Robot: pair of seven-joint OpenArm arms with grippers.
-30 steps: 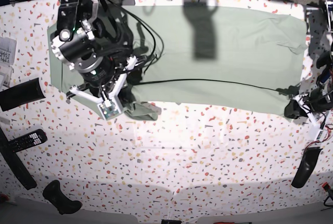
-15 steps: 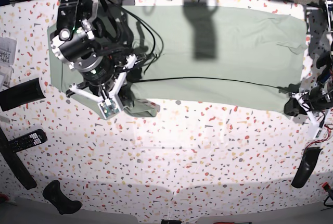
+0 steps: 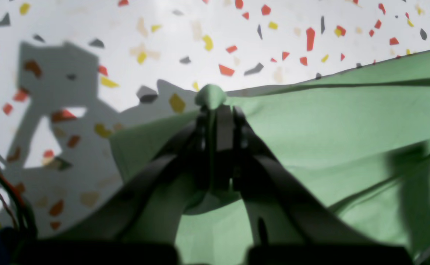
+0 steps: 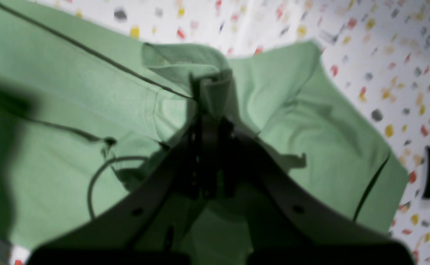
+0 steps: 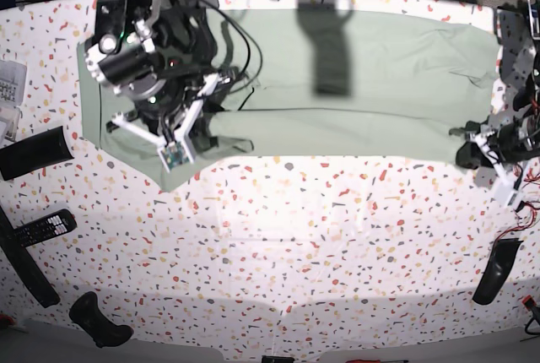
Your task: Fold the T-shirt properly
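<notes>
Since the earlier base frames, both arms have shifted toward the far edge of the worktop, and the near hem of the T-shirt now lies farther back and straighter; the bunched flap that hung below the right arm has been drawn up.

Base view: T-shirt spread along the far edge of the speckled worktop, reaching almost from the far left corner to the far right corner. Right gripper sits over the shirt's left end, on this view's left; its jaws are hidden under the wrist. Left gripper is at the shirt's near right corner. A dark fold line runs across the cloth. On the left edge of the worktop lie a remote and a dark flat bar.

Left wrist view: left gripper closed on a pinch of the shirt; a small nub of cloth pokes out past the fingertips. Cloth is lifted off the worktop at that corner.

Right wrist view: right gripper closed on a gathered fold of the shirt; cloth is bunched round the tips. Image soft, finer detail cannot be told.
</notes>
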